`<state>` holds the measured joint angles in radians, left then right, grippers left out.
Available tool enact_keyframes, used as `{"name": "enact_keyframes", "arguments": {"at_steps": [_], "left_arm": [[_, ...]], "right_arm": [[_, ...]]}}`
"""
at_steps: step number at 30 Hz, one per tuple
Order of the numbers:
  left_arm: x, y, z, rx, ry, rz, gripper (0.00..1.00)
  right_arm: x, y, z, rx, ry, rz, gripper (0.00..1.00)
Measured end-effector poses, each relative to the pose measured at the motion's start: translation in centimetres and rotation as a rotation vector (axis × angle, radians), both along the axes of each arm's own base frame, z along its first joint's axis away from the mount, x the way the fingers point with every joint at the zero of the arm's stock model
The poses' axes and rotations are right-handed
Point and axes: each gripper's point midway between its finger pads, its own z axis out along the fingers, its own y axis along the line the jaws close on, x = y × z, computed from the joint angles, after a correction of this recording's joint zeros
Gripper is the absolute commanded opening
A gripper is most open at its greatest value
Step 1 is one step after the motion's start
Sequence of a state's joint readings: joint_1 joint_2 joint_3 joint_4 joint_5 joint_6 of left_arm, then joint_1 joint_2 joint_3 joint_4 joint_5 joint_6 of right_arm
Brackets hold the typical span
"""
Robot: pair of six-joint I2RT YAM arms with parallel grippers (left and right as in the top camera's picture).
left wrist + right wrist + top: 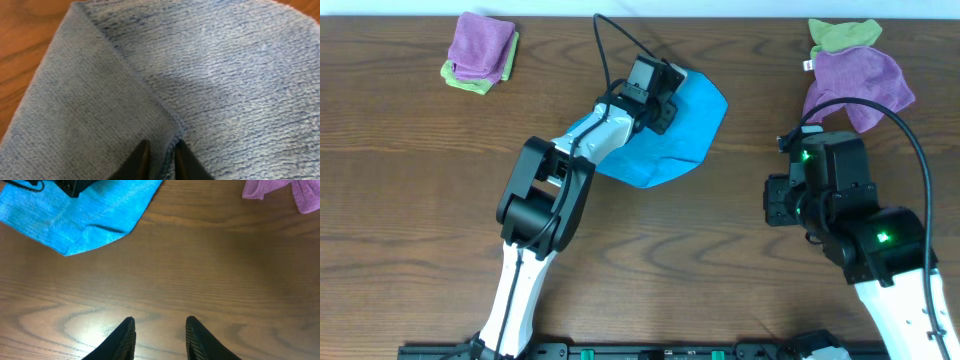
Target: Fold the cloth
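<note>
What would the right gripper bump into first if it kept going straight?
Probably just the bare table. The right gripper aims between the blue cloth and the purple cloth, though depth is unclear.

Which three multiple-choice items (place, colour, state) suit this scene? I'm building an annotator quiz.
1. The left end effector is at: A the purple pile; B the blue cloth; C bare wood.
2. The folded stack, top left, is: A purple over green; B red over white; C all blue.
3. The right end effector is: A shut on cloth; B out of view; C open, empty.
B: its wrist view shows blue fabric all around. A: purple lies atop green. C: wide gap, nothing held.
</note>
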<state>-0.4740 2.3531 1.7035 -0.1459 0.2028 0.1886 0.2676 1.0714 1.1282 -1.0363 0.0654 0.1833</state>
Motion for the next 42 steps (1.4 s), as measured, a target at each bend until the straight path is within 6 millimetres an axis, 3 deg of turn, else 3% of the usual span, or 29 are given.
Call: {"name": "enact_keyframes", "arguments": {"at_steps": [8,13,19,26,32,33,34,35,36,42], "left_arm": [[2.1,3.0,0.6,0.004,-0.017,0.078,0.06],[5.3,6.5,2.5,-0.045,-0.054,0.194,0.06],[7.4,11.4,2.9,-0.079,-0.049,0.341,0.06],[7.4,17.4,1.6,-0.037,0.021,0.526,0.06],[6.5,19.4,0.6,0.009,0.069,0.571,0.06],[6.4,19.5,0.5,0.02,0.074,0.578,0.14],[6.3,19.7,0.4,0.035,0.073,0.584,0.32],[6.3,20.0,0.4,0.045,0.07,0.599,0.61],[6.4,20.2,0.5,0.057,0.062,0.607,0.98],[6.2,20.9,2.5,0.074,0.04,0.639,0.95]], "right_arm": [[0.0,0.0,0.0,-0.002,0.0,-0.001,0.32],[0.1,0.0,-0.2,-0.004,0.005,-0.001,0.31],[0.4,0.1,-1.0,-0.013,0.039,-0.001,0.28],[0.8,0.2,-1.2,-0.012,0.036,-0.001,0.29],[1.3,0.3,-0.8,-0.006,0.013,-0.001,0.31],[1.3,0.3,-0.8,-0.006,0.013,-0.001,0.34],[1.3,0.3,-0.8,-0.005,0.013,-0.002,0.37],[1.3,0.3,-0.8,-0.006,0.011,-0.001,0.4],[1.4,0.3,-0.8,-0.006,0.007,0.0,0.43],[2.5,0.6,-0.5,0.002,-0.026,0.001,0.49]]}}
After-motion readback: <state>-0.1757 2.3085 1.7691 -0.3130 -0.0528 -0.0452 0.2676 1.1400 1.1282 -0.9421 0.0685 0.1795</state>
